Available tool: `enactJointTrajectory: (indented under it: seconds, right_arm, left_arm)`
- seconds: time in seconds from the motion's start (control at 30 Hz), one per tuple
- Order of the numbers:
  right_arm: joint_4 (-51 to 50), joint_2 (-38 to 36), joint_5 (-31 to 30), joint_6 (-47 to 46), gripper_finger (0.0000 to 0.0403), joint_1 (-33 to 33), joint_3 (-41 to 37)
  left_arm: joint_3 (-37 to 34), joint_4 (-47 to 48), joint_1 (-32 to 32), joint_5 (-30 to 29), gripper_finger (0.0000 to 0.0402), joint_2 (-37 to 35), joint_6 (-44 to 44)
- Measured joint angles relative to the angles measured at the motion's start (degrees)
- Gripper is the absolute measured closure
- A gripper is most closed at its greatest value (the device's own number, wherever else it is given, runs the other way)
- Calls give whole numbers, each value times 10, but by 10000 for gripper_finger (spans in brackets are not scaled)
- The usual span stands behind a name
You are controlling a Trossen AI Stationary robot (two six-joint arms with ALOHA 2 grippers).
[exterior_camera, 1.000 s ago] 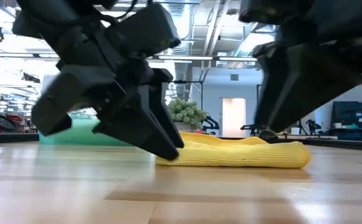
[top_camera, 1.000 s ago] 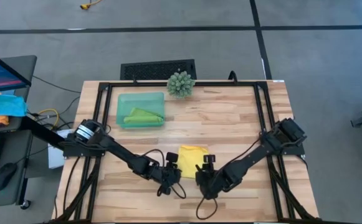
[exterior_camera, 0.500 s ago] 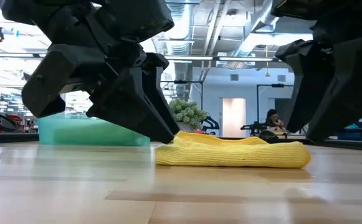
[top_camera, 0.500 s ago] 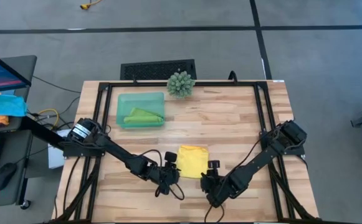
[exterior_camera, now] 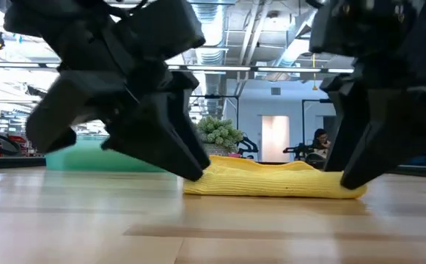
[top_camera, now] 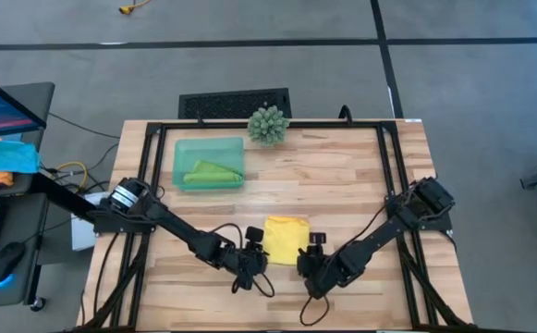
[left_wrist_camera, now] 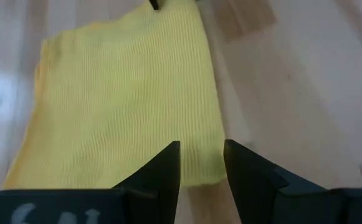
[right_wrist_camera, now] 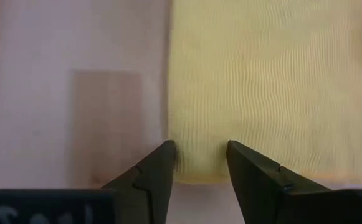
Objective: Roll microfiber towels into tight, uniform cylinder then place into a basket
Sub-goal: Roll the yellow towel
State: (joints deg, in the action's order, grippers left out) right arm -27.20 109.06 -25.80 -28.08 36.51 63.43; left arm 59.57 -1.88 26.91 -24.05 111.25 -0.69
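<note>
The yellow towel [top_camera: 286,238] lies folded flat on the table, near the front middle; it also shows in the low view [exterior_camera: 271,181]. My left gripper [top_camera: 258,254] is open at its near left corner, its fingers astride the near edge [left_wrist_camera: 199,180]. My right gripper [top_camera: 311,250] is open at its near right corner, its fingers astride that edge [right_wrist_camera: 199,174]. The green towel [top_camera: 213,172] lies bundled in the teal basket [top_camera: 183,151] at the far left. My left gripper's fingers [left_wrist_camera: 165,165] slant down from the table's near left over the towel's near edge; I cannot tell whether they touch it. My right gripper's fingers [right_wrist_camera: 246,165] slant down from the near right over the same edge; I cannot tell whether they touch it.
A spiky green ball plant [top_camera: 268,125] stands at the far edge, right of the basket. Black frame rails [top_camera: 390,166] run along the table's sides. Bare wood lies between the basket and the yellow towel and to the towel's right.
My right gripper has shifted a little and come down at the towel's near right corner. The yellow towel lies as before.
</note>
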Motion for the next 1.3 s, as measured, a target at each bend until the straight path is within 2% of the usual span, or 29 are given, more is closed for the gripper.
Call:
enactJointTrajectory:
  seconds: [0.3, 0.5, 0.67, 0.93, 1.03, 1.13, 1.3]
  right_arm:
    - [35, -1, 0, -21, 230, -7, -32]
    - [56, 0, 5, -21, 242, -10, -33]
    - [59, 0, 7, -34, 285, -10, -33]
    - [94, 0, 42, -35, 367, -10, -33]
    - [116, 0, 59, -35, 390, -10, -33]
    - [139, 0, 78, -45, 393, -10, -33]
    - [157, 0, 94, -109, 371, -11, -33]
  left_arm:
    - [3, -28, -6, -2, 285, 31, -4]
    - [4, -17, -18, 12, 285, 37, 28]
    - [4, -5, -20, 15, 306, 38, 37]
    - [5, 5, -22, 29, 392, 36, 36]
    - [7, 13, -23, 34, 392, 28, 45]
    - [5, 32, -26, 49, 389, 13, 61]
    - [5, 84, -34, 101, 398, -28, 114]
